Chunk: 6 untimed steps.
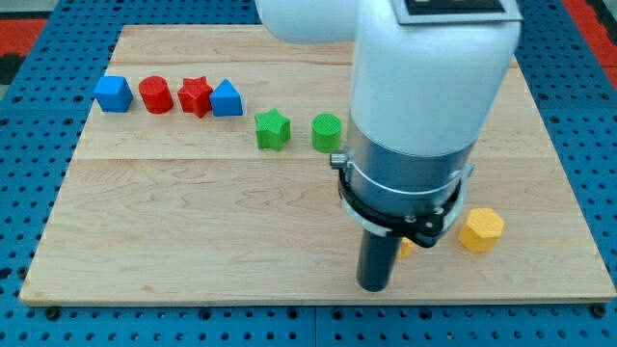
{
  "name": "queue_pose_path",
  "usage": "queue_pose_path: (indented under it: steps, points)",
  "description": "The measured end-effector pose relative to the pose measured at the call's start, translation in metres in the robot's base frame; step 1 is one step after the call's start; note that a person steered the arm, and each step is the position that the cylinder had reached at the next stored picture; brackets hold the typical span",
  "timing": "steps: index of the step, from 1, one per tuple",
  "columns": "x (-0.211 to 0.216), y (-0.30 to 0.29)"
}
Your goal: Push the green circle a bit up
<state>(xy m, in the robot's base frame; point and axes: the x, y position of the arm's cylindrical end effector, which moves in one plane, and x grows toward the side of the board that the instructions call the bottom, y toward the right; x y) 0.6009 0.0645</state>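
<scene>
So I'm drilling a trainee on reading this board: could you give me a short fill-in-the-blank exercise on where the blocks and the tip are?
1. The green circle sits just to the view's right of the green ____.
2. The red star lies between the red cylinder and a ____ block.
3. My tip is toward the view's ____ from the green circle.
4. The hexagonal block is ____.

Missing words: star; blue; bottom; yellow

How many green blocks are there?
2. The green star sits mid-board; the green circle is just to its right in the view, beside the arm. The arm might hide more.
</scene>
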Motion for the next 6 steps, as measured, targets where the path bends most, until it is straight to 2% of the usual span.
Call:
queue_pose_path:
  steps: [4, 5, 6]
  points:
    - [-0.021, 0.019]
    - [-0.010, -0.059]
    - [-0.065, -0.092]
